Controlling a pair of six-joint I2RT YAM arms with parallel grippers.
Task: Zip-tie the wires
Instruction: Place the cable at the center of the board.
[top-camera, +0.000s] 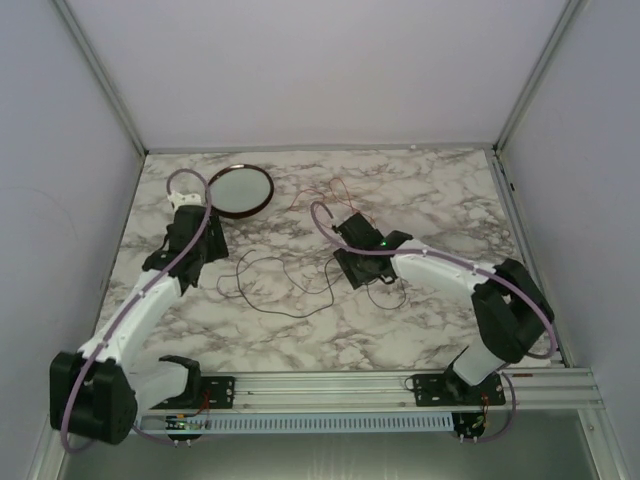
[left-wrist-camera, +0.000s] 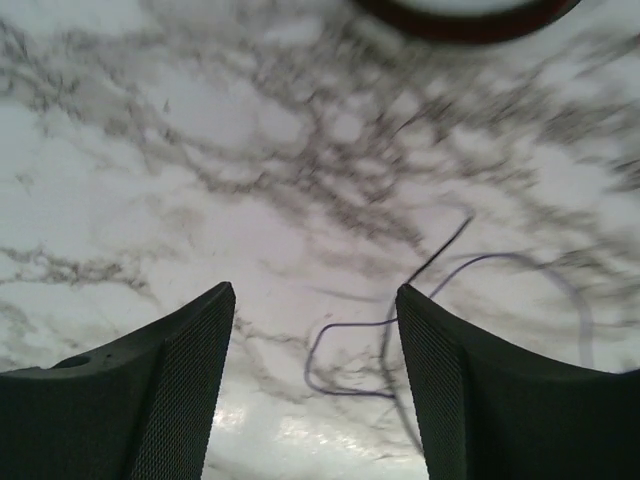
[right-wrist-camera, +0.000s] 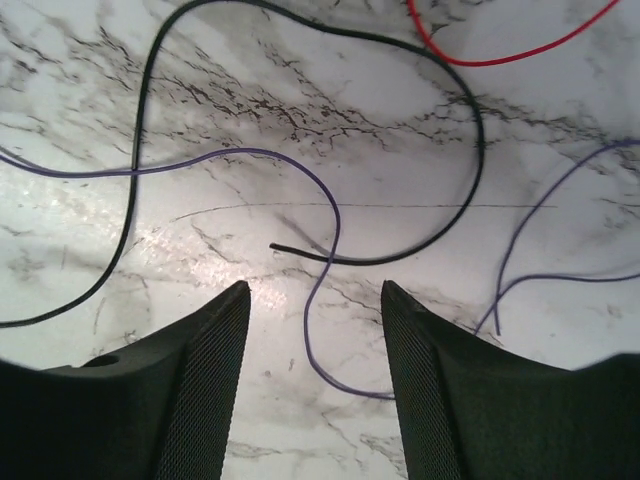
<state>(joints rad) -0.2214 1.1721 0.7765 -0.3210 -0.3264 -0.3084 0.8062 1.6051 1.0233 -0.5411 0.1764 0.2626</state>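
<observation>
My left fingers (left-wrist-camera: 315, 295) and right fingers (right-wrist-camera: 315, 288) both stand spread, pinching nothing, over the marble desk (top-camera: 420, 320). The wires (right-wrist-camera: 300, 253) sprawl mid-frame, with a round dish (top-camera: 240, 214) at upper left.

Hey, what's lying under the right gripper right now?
Bare marble table crossed by the wires: a black end and a purple loop beneath the open right gripper. Whatever runs under its fingers is hidden.

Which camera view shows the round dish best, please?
The top view: the whole dish lies in plain sight, far left. The left wrist view catches only a blurred piece of its dark rim; the right wrist view misses it.
</observation>
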